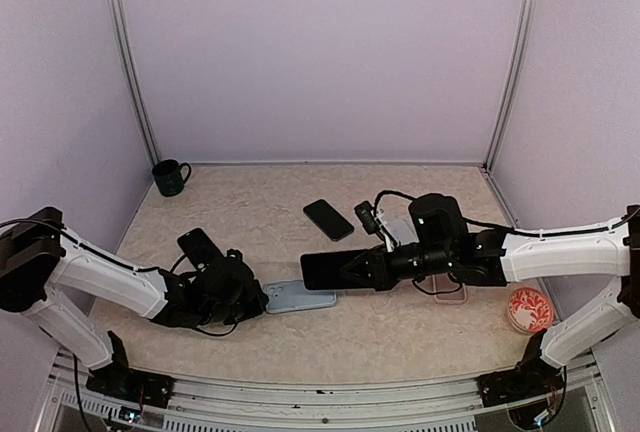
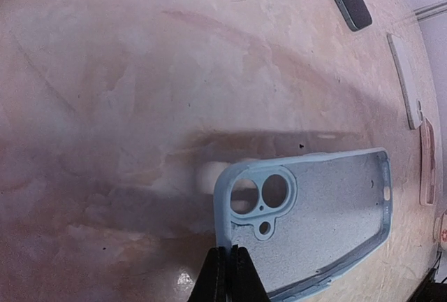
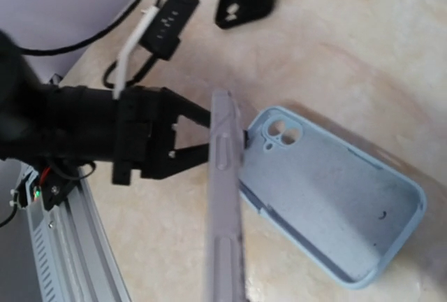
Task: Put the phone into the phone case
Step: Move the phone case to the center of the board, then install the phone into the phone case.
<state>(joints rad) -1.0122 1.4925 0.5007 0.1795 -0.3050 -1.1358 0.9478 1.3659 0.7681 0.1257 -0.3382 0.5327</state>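
Observation:
The light blue phone case [image 1: 300, 298] lies open side up on the table. My left gripper [image 2: 230, 263] is shut on its short edge by the camera cut-out, at the case's left end [image 1: 262, 302]. My right gripper [image 1: 358, 270] is shut on the phone [image 1: 325, 270], dark screen up, and holds it level just above and behind the case. In the right wrist view the phone [image 3: 225, 204] shows edge-on, lilac, at the camera end of the case [image 3: 335, 197]. My right fingers are hidden there.
A second black phone [image 1: 328, 219] lies behind. A black case [image 1: 200, 247] lies at the left. A clear pinkish case [image 1: 452, 294] and a whitish case [image 1: 397, 229] lie under my right arm. A dark mug [image 1: 170, 177] and a red dish [image 1: 529, 309] stand at the sides.

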